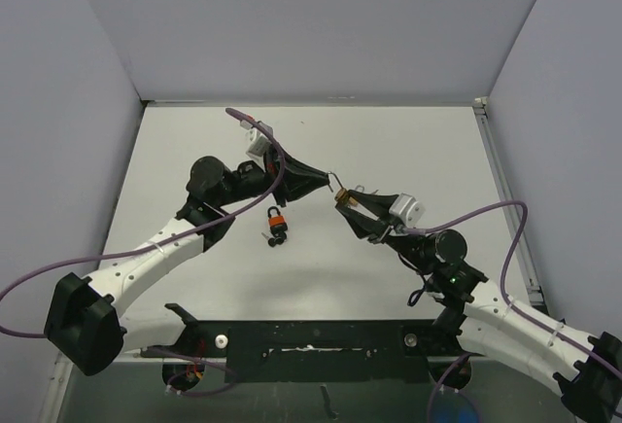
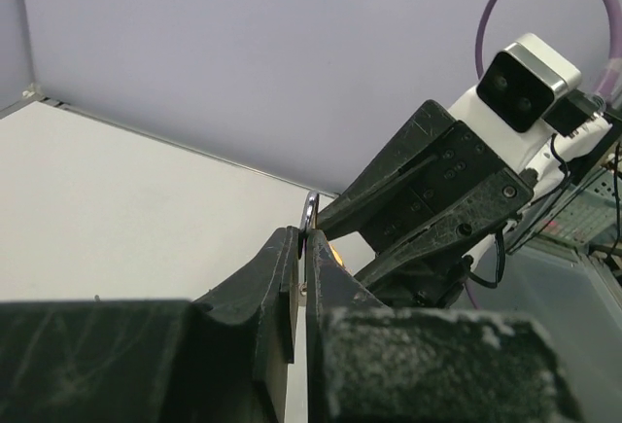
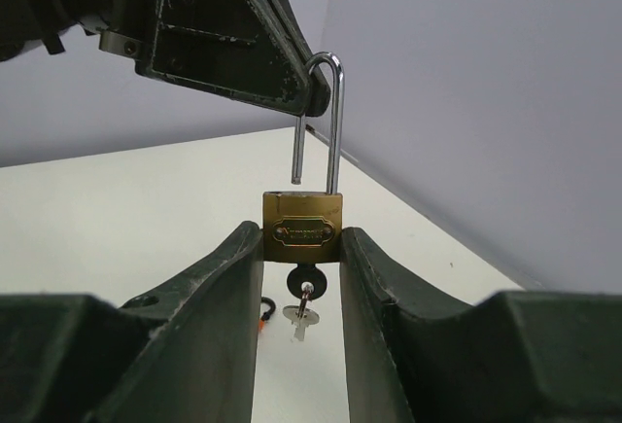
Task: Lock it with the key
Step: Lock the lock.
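Note:
A brass padlock is clamped by its body between the fingers of my right gripper, held in the air. Its steel shackle is open, the free leg lifted out of the body. A black-headed key sits in the bottom keyhole, and a spare key dangles from it. My left gripper is shut on the top of the shackle. In the top view the two grippers meet at mid-table, left and right, with the padlock between them.
A second padlock with an orange body and its keys lie on the white table just below the left gripper. Grey walls enclose the table on three sides. A black mounting bar runs along the near edge.

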Robot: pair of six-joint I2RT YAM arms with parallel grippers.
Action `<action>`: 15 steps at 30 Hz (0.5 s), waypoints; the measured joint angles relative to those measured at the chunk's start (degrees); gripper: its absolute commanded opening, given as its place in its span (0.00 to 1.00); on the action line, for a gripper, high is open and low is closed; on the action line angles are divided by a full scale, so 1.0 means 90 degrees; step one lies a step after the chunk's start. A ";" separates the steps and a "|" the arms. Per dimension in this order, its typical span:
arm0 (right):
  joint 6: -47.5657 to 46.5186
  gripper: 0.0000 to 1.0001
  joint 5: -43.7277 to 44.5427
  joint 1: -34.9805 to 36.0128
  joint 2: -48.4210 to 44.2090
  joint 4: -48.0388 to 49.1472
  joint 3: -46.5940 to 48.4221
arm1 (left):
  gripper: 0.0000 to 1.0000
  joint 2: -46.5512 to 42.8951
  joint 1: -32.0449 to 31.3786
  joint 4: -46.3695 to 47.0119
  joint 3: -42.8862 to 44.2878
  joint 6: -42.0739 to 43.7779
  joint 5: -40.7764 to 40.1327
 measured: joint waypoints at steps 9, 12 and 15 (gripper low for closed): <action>-0.0763 0.00 0.0362 0.0129 0.0250 -0.0240 0.0185 | 0.00 -0.0418 -0.0464 -0.1035 0.0053 0.0041 -0.0928; -0.0889 0.00 0.0410 0.0189 0.0284 -0.0301 0.0185 | 0.00 -0.0459 -0.0648 -0.1207 0.0068 0.0112 -0.1137; -0.0964 0.00 0.0481 0.0226 0.0282 -0.0403 0.0185 | 0.00 -0.0466 -0.0731 -0.1328 0.0070 0.0216 -0.1287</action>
